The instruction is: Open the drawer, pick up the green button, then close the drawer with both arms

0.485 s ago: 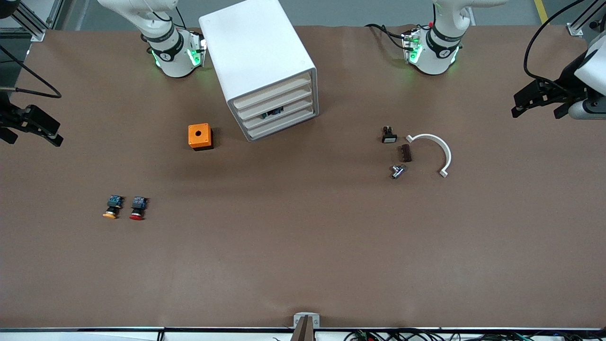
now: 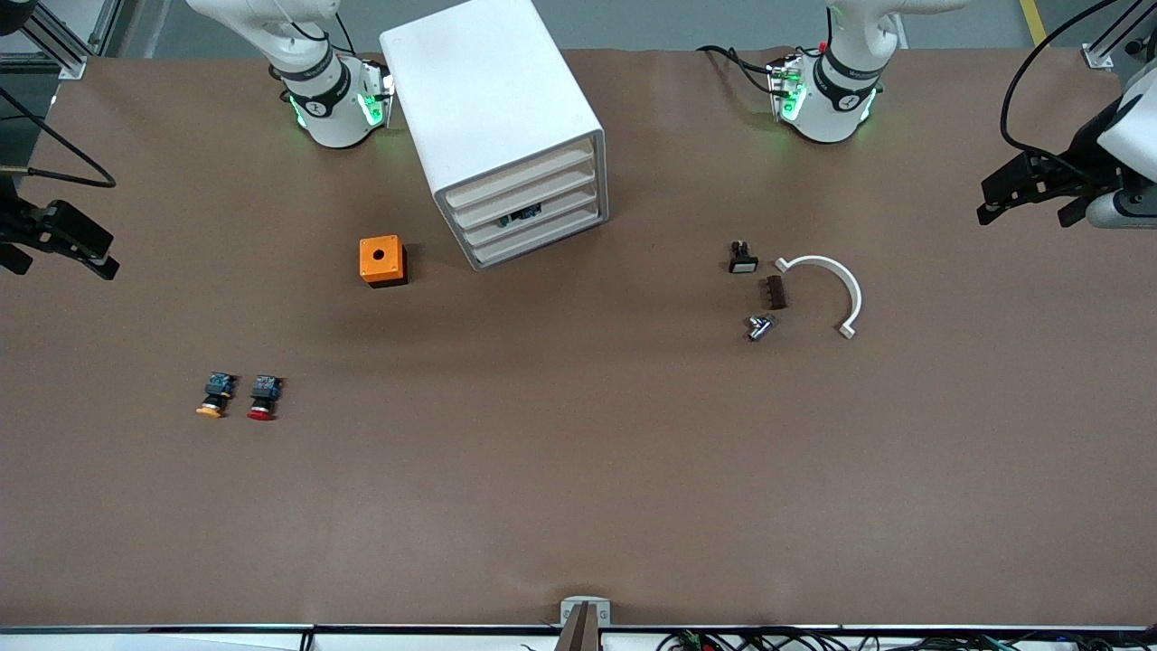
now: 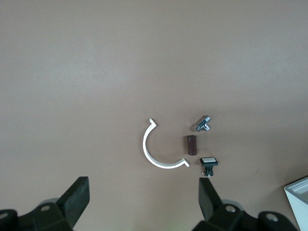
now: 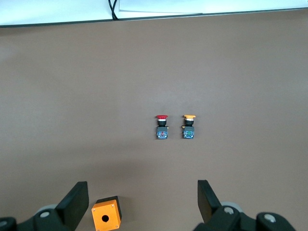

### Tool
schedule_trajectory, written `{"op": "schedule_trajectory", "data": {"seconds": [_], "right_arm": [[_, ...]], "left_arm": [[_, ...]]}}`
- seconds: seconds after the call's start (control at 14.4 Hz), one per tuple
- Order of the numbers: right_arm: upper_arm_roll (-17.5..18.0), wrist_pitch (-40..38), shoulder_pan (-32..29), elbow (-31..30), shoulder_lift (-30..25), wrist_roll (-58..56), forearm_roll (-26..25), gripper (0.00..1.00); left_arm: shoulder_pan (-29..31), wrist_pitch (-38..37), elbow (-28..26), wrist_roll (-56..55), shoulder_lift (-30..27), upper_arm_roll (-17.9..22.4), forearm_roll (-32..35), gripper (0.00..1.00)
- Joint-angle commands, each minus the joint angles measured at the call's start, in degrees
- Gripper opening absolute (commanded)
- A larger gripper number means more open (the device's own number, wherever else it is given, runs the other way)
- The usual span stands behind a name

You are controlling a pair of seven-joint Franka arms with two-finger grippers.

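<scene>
The white four-drawer cabinet (image 2: 493, 99) stands between the arm bases, all four fronts flush. The drawer (image 2: 565, 208), third from the top, is shut. A small dark object (image 2: 522, 215) shows above its low front; I cannot tell its cap colour, so the green button is not clearly in view. My left gripper (image 2: 1023, 213) hangs open and empty over the left arm's end of the table, and its wrist view (image 3: 143, 192) shows small parts on the table far below the fingers. My right gripper (image 2: 59, 267) hangs open and empty over the right arm's end, seen also in its wrist view (image 4: 142, 195).
An orange box (image 2: 382, 260) sits beside the cabinet. A yellow-capped button (image 2: 215, 396) and a red-capped button (image 2: 263, 398) lie nearer the front camera. A white curved piece (image 2: 841, 270), a brown block (image 2: 774, 292), a metal part (image 2: 759, 326) and a white-capped switch (image 2: 742, 258) lie toward the left arm's end.
</scene>
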Motion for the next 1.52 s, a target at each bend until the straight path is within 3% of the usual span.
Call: {"op": "schedule_trajectory", "data": {"seconds": [0.0, 0.55, 0.9, 1.18, 1.45], "right_arm": [[0.12, -0.19, -0.44, -0.72, -0.91, -0.14, 0.73, 1.0], [0.12, 0.16, -0.8, -0.72, -0.91, -0.14, 0.82, 1.0], [0.12, 0.07, -1.41, -0.8, -0.56, -0.14, 0.82, 1.0], [0.12, 0.07, -1.32, -0.72, -0.73, -0.14, 0.82, 1.0], [0.12, -0.19, -1.32, -0.8, -0.56, -0.22, 0.82, 1.0]], "left_arm": [[0.27, -1.27, 1.98, -0.78, 1.48, -0.13, 0.81, 1.0], [0.45, -1.88, 1.45, -0.69, 3.68, -0.13, 0.46, 1.0], [-1.91, -3.37, 1.8, -1.21, 7.89, -1.0, 0.11, 1.0], [-8.24, -4.96, 1.8, -16.89, 14.91, -2.24, -0.59, 1.0], [-12.37, -4.96, 3.29, -38.69, 21.77, -3.29, -10.68, 1.0]]}}
